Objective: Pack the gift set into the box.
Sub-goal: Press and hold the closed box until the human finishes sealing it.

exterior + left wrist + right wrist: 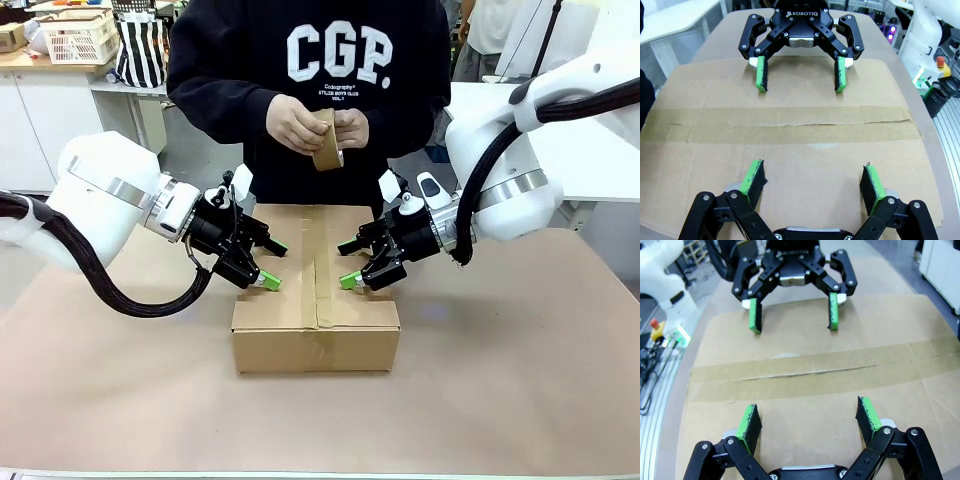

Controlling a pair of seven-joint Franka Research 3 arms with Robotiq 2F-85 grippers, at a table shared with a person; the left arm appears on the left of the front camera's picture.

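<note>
Found box (315, 335) shut w/ tape (780, 125) along seam, L gripper (275, 266) & R gripper (345, 265) spread empty over flaps; judged packing nearly done.

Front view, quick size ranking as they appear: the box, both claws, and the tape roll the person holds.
1. box, clearly largest.
2. left claw and right claw: look alike, so tied.
3. tape roll, smallest, though it is farther away and partly covered.
</note>
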